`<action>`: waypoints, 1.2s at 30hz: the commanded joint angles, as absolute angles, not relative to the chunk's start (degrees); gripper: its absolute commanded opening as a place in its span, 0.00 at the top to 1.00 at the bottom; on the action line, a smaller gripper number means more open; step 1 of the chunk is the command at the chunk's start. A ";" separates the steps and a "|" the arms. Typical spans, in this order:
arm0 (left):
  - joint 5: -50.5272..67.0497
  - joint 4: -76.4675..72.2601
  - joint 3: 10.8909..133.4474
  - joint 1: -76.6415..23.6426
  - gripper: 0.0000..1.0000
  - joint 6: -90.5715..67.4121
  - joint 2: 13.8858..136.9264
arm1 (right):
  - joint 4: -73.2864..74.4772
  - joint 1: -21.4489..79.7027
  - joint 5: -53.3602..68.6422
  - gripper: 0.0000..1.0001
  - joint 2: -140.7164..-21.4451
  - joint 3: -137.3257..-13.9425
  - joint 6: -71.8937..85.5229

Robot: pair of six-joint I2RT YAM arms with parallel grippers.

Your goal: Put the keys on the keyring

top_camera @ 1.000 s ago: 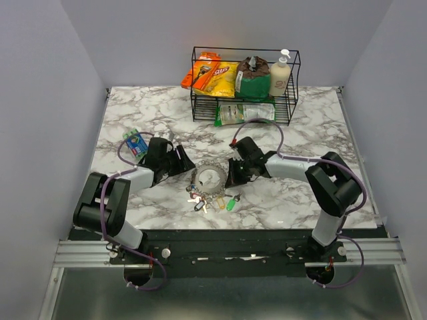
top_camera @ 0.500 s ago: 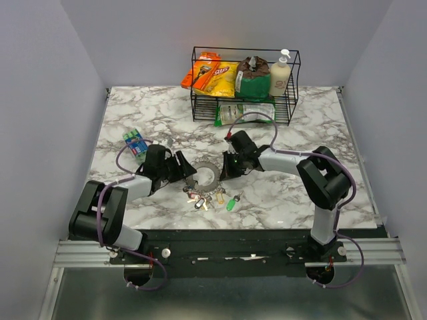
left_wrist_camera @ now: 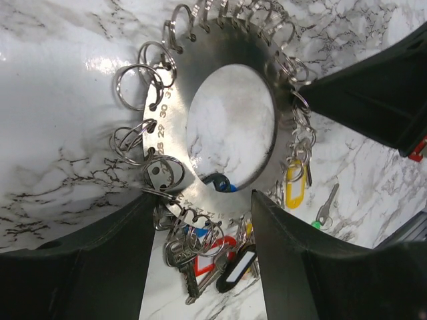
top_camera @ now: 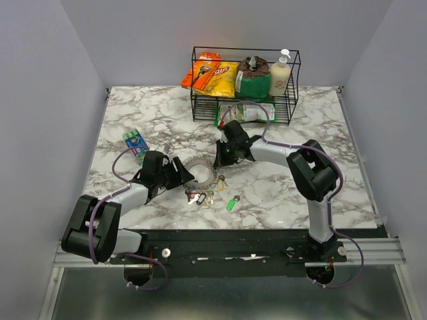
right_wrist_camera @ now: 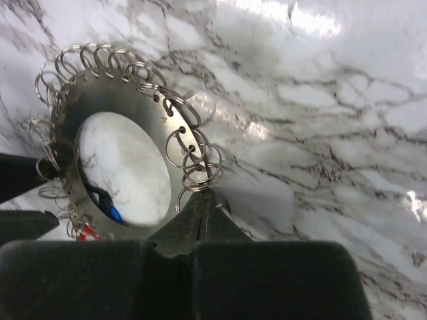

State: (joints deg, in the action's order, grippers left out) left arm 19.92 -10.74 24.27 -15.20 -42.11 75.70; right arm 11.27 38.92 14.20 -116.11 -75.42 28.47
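The keyring (top_camera: 197, 165) is a silvery metal disc with a wide hole and many split rings round its rim, tilted up off the marble. My right gripper (top_camera: 217, 162) (right_wrist_camera: 203, 197) is shut on the keyring's (right_wrist_camera: 107, 93) rim at its far right side. My left gripper (top_camera: 189, 177) (left_wrist_camera: 203, 197) is open, with one finger on each side of the keyring's (left_wrist_camera: 172, 113) near edge. Several keys (top_camera: 200, 197) with red, black and yellow tags hang there (left_wrist_camera: 223, 267). A green-headed key (top_camera: 231, 202) (left_wrist_camera: 321, 215) lies loose on the table.
A black wire rack (top_camera: 245, 107) with snack bags and a soap bottle stands at the back. A small blue-green packet (top_camera: 135, 141) lies at the left. The table's near edge (top_camera: 220, 230) is just below the keys.
My right gripper has moved back and left, pulling the keyring with it. The left gripper has followed toward the ring's near edge. The green key has stayed put.
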 commanded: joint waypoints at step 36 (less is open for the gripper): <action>6.94 7.29 31.63 -15.12 0.26 -39.55 60.03 | 18.45 48.68 10.99 0.75 -106.17 -80.68 23.38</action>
